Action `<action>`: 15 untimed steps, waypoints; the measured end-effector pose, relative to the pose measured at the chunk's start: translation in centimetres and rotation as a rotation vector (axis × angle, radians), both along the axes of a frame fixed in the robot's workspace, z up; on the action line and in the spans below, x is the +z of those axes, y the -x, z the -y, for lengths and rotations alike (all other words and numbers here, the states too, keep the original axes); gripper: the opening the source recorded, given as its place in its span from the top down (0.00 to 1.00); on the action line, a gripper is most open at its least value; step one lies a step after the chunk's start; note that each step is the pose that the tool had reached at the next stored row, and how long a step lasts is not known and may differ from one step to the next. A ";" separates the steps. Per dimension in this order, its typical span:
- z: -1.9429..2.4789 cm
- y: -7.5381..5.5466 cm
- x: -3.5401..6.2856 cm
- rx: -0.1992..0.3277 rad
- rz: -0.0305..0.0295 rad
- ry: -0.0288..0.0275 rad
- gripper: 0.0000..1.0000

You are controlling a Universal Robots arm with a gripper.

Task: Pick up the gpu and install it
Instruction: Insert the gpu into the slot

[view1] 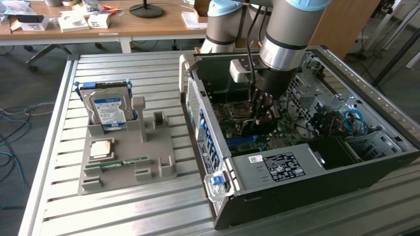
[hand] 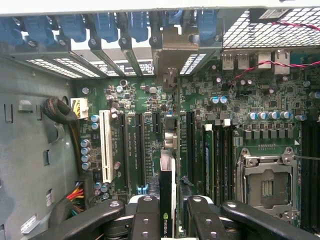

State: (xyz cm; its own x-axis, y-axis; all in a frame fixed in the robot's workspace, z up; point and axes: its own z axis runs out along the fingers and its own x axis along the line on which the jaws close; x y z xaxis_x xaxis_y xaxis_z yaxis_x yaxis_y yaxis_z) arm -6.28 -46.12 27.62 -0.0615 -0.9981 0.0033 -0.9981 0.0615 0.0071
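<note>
Wrist view first: we are seeing the black two-fingered gripper (hand: 167,212) holding its jaws open around the thin dark rectangular gpu card (hand: 167,187). The card is standing edge-on inside the open black metal computer case (view1: 295,196), over the green motherboard (hand: 235,100) and among its long black slots. Deeper in the case, a pale metal bracket (hand: 175,50) is sitting in line with the card at the rear wall, beside the blue plastic clips (hand: 105,25). Outside the case, on the exterior view's left, a grey plastic holder tray (view1: 157,162) is carrying a silver hard drive (view1: 108,110).
</note>
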 end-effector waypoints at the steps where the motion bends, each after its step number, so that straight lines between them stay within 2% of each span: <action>1: 0.00 0.0 0.00 0.000 0.0000 0.0000 0.74; 15: 0.00 0.4 0.00 0.000 0.0001 -0.0001 0.74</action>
State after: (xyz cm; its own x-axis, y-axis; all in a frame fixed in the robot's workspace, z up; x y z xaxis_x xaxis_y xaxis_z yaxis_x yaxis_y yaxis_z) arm -6.66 -46.12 27.62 -0.0615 -0.9981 0.0032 -0.9981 0.0615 0.0070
